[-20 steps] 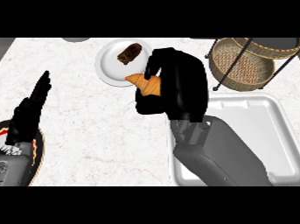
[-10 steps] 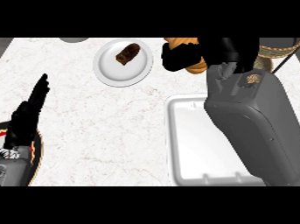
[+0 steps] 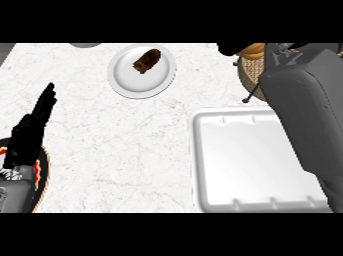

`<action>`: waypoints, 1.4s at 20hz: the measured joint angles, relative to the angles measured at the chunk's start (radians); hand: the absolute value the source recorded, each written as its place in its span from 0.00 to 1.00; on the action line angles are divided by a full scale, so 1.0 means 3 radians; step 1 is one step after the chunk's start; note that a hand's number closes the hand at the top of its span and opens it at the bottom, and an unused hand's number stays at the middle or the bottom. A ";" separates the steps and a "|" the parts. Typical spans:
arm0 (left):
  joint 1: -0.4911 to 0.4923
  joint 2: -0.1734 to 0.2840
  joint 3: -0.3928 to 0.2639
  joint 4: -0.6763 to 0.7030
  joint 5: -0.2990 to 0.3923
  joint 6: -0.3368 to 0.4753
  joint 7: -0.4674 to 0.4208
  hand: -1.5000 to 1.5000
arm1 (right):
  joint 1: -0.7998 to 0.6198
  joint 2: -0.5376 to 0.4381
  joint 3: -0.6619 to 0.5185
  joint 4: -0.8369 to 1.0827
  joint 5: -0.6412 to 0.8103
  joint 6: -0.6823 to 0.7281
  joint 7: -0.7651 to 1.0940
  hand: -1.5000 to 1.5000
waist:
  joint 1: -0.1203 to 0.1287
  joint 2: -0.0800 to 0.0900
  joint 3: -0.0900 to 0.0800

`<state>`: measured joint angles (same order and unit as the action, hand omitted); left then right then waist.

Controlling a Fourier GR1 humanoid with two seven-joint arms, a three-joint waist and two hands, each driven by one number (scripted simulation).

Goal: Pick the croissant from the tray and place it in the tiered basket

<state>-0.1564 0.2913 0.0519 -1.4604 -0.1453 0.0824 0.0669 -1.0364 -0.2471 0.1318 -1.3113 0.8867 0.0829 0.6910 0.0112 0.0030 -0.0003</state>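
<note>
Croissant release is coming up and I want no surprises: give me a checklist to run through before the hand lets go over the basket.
1. Croissant in the right hand: ok, an orange piece shows between the black fingers.
2. Hand over the basket: ok, it sits at the basket's place at the view's top right.
3. Which tier is below the croissant: cannot tell, the forearm hides most of the basket.
4. Tray holds nothing: ok, its visible floor is bare.
5. Left hand out of the way: ok, it rests open at the left edge.
6. Plate with the brown item apart from the path: ok, it lies left of the basket.
</note>
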 measured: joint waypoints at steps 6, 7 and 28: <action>0.0020 -0.0030 -0.0013 -0.0022 -0.0021 -0.0006 0.0001 0.50 | -0.0118 -0.0345 0.0062 0.0536 0.0413 -0.0046 -0.0216 1.00 | 0.0012 0.0004 -0.0001; 0.0008 -0.0039 -0.0009 0.0003 -0.0025 0.0000 -0.0015 0.50 | -0.0138 -0.0398 0.0045 0.0636 0.0454 -0.0095 -0.0289 1.00 | 0.0014 0.0003 -0.0005; -0.0030 -0.0103 0.0026 0.0023 -0.0108 -0.0024 -0.0025 0.50 | -0.0257 -0.0719 -0.0804 0.2134 -0.0052 -0.0237 -0.1568 0.00 | 0.0016 -0.0029 -0.0020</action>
<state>-0.1654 0.2604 0.0596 -1.4535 -0.1777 0.0752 0.0593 -1.1134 -0.4627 -0.1092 -0.6711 0.8711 0.0117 0.2207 0.0161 -0.0057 -0.0063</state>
